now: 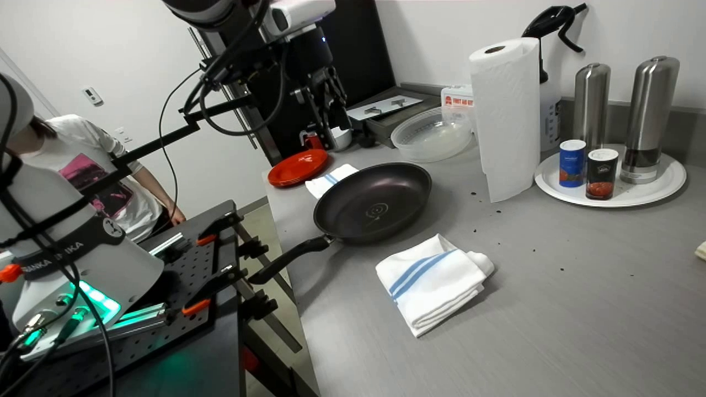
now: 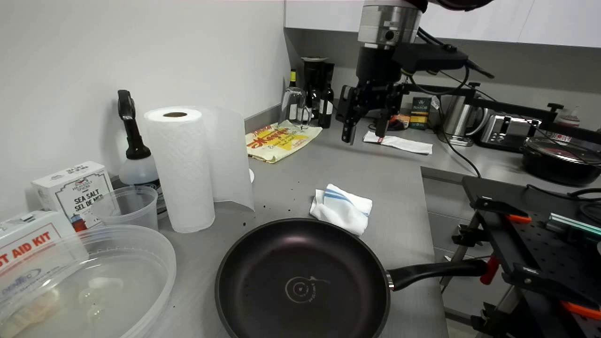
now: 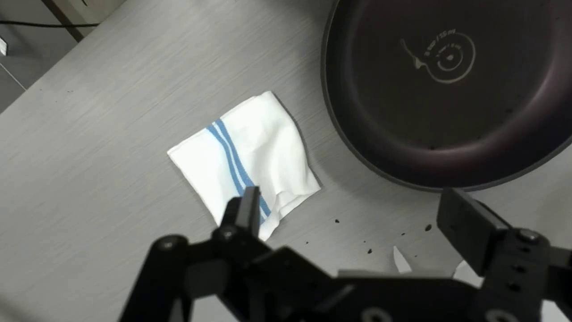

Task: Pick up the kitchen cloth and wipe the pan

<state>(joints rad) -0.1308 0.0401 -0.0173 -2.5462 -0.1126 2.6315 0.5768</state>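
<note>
So, cloth point(image 3: 250, 154) beside pan point(image 2: 303, 277), gripper point(image 2: 365, 136) perhaps overhead

In an exterior view, the counter point(image 1: 568, 314) is seen slantwise from above, with its open edge at the left and its wall edge at the upper right; the end with the red dish point(image 1: 298, 167) is faced. In an exterior view, roughly the reverse direction is taken: the pan point(image 2: 303, 281) is shown close, cut by the lower border, and the corner with the bottles point(image 2: 326, 110) is faced. In the wrist view, the counter is looked down on past the gripper point(image 3: 351, 197), its open edge crossing the upper left. The paper towel roll point(image 2: 181, 173) is shown in both exterior views, the pan and the cloth point(image 3: 248, 161) in all three.
</note>
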